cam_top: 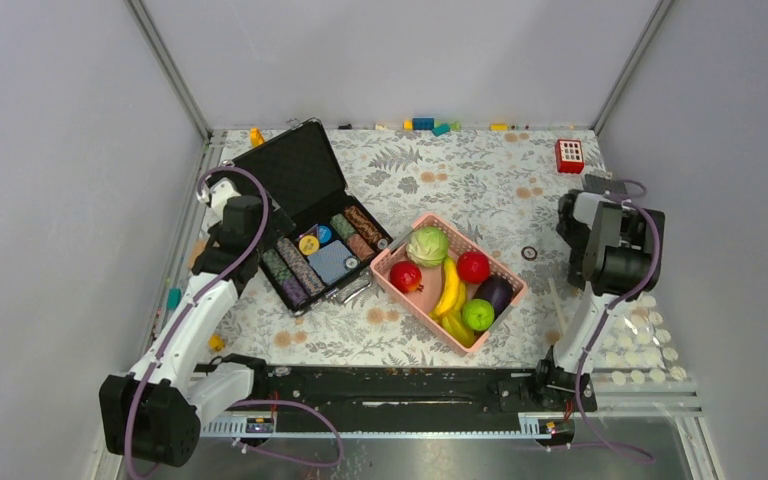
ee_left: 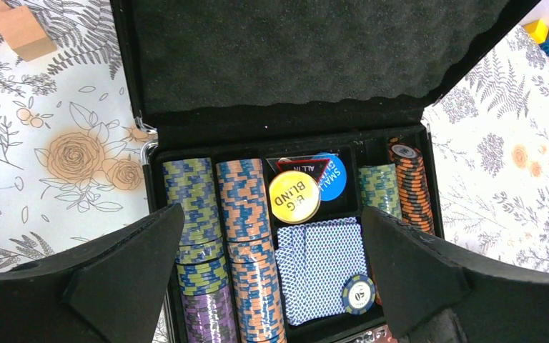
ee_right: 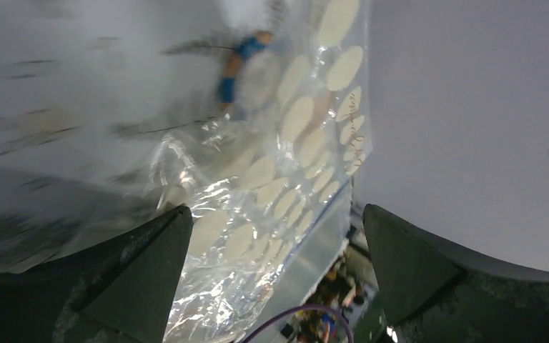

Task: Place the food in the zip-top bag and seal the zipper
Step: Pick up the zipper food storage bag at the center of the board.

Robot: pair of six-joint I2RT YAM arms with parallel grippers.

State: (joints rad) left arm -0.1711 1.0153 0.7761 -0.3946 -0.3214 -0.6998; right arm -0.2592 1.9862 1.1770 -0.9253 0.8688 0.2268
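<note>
The food lies in a pink slatted basket (cam_top: 415, 312) mid-table: a pale green cabbage (cam_top: 427, 245), two red apples (cam_top: 406, 276) (cam_top: 473, 267), yellow bananas (cam_top: 449, 290), a purple eggplant (cam_top: 494, 293) and a green lime (cam_top: 477, 314). The clear zip-top bag (cam_top: 642, 345) with pale dots lies crumpled at the near right by the table edge. It takes up the middle of the blurred right wrist view (ee_right: 271, 186). A thin pale strip, seemingly its zipper (cam_top: 557, 303), shows on its left. My right gripper (ee_right: 275, 211) hangs open and empty above the bag. My left gripper (ee_left: 271, 209) is open and empty above the poker case.
An open black poker case (cam_top: 305, 175) with chip stacks (ee_left: 243, 207) and cards (ee_left: 318, 264) sits at the left, touching the basket's corner. A red block (cam_top: 569, 155) and small toy bricks (cam_top: 423, 124) lie along the back wall. A small ring (cam_top: 529, 253) lies right of the basket.
</note>
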